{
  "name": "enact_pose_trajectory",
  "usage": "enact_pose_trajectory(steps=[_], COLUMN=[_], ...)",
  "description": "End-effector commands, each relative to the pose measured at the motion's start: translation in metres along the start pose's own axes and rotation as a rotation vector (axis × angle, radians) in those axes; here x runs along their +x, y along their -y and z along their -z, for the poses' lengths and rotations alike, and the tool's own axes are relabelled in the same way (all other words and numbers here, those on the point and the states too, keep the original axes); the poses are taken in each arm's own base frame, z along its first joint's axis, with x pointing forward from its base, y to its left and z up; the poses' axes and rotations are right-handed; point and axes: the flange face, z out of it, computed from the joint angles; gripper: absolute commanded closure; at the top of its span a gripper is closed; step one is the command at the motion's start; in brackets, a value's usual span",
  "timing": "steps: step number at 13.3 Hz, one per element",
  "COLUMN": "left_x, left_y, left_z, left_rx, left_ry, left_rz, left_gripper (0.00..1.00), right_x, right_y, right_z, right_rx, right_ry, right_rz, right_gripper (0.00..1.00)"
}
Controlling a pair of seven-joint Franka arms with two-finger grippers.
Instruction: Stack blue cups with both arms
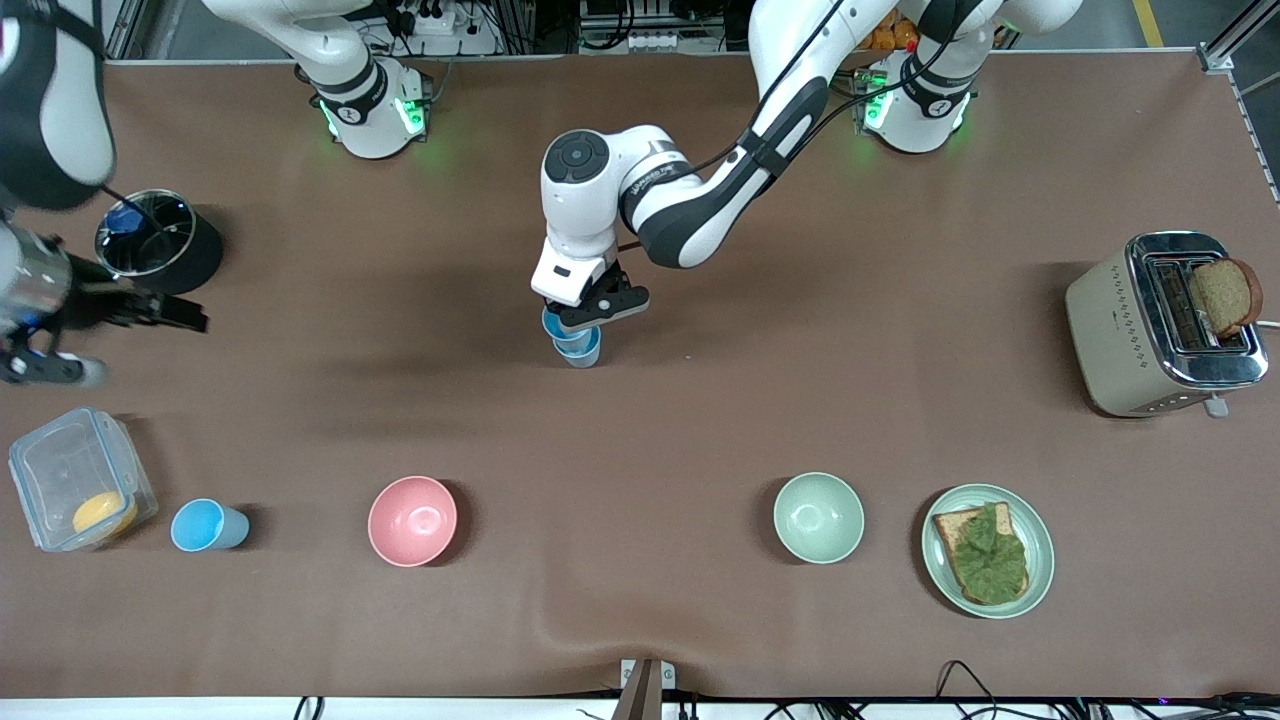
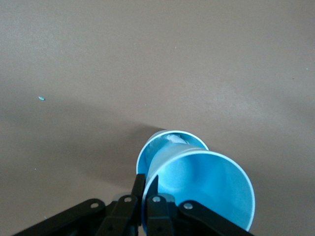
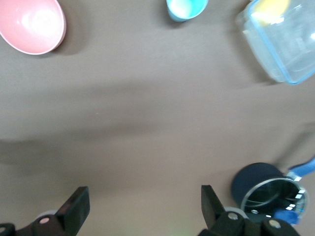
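My left gripper (image 1: 585,312) is over the middle of the table, shut on the rim of a bright sky-blue cup (image 1: 558,325). In the left wrist view my fingers (image 2: 139,183) pinch that cup's wall (image 2: 206,189). The held cup is tilted, with its base at the mouth of a paler blue cup (image 1: 584,354) standing on the table, whose rim shows just under it (image 2: 170,136). Another blue cup (image 1: 207,526) sits near the front edge, beside the clear box, and shows in the right wrist view (image 3: 186,8). My right gripper (image 1: 170,312) is open and empty (image 3: 145,201) at the right arm's end.
A black pot (image 1: 160,242) stands by my right gripper. A clear lidded box (image 1: 75,490), a pink bowl (image 1: 412,520), a pale green bowl (image 1: 818,517) and a plate with toast (image 1: 988,550) line the front. A toaster (image 1: 1160,325) stands at the left arm's end.
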Motion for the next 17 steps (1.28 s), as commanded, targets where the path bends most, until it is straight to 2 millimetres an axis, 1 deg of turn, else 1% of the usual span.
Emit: enact_pose_trajectory(steps=[1, 2, 3, 4, 5, 6, 7, 8, 9, 10, 12, 13, 14, 15, 16, 17], left_x=[0.01, 0.029, 0.064, 0.111, 0.14, 0.158, 0.177, 0.193, 0.223, 0.247, 0.276, 0.288, 0.297, 0.304, 0.31, 0.306], left_y=[-0.005, -0.001, 0.009, 0.031, 0.051, 0.069, 0.093, 0.118, 0.153, 0.184, 0.237, 0.268, 0.297, 0.321, 0.35, 0.367], left_z=[0.018, 0.037, 0.068, 0.109, 0.143, 0.168, 0.184, 0.204, 0.227, 0.249, 0.282, 0.298, 0.309, 0.322, 0.331, 0.339], left_rx=[-0.019, -0.033, -0.056, -0.057, -0.042, -0.002, 0.077, 0.147, 0.198, 0.214, 0.236, 0.208, 0.158, 0.145, 0.144, 0.148], left_ry=[-0.041, -0.056, -0.081, -0.108, -0.121, -0.128, -0.126, -0.104, -0.08, -0.066, -0.037, -0.013, 0.022, 0.03, 0.038, 0.037], left_rz=[-0.021, -0.03, -0.023, -0.001, -0.005, -0.019, -0.067, -0.168, -0.232, -0.266, -0.328, -0.36, -0.411, -0.466, -0.495, -0.526], left_gripper=[0.0, 0.0, 0.0, 0.0, 0.0, 0.0, 0.0, 0.0, 0.0, 0.0, 0.0, 0.0, 0.0, 0.0, 0.0, 0.0], right_x=[-0.02, -0.025, -0.029, -0.032, -0.035, -0.037, -0.037, -0.038, -0.039, -0.04, -0.039, -0.038, -0.038, -0.038, -0.038, -0.038], right_y=[-0.003, 0.01, 0.013, 0.018, 0.017, 0.014, 0.013, 0.012, 0.011, 0.011, 0.011, 0.014, 0.017, 0.018, 0.019, 0.019], right_z=[0.009, 0.019, 0.028, 0.04, 0.047, 0.054, 0.057, 0.058, 0.061, 0.061, 0.063, 0.065, 0.067, 0.067, 0.068, 0.067], right_rx=[-0.025, -0.026, -0.023, -0.018, -0.004, 0.012, 0.016, 0.016, 0.016, 0.016, 0.022, 0.021, 0.02, 0.02, 0.02, 0.02], right_ry=[0.009, -0.005, -0.02, -0.027, -0.018, -0.021, -0.025, -0.021, -0.013, -0.007, -0.009, -0.01, -0.008, -0.008, -0.011, -0.01], right_rz=[0.013, 0.034, 0.039, 0.047, 0.043, 0.036, 0.033, 0.033, 0.031, 0.029, 0.03, 0.033, 0.037, 0.034, 0.034, 0.032], right_gripper=[0.0, 0.0, 0.0, 0.0, 0.0, 0.0, 0.0, 0.0, 0.0, 0.0, 0.0, 0.0, 0.0, 0.0, 0.0, 0.0])
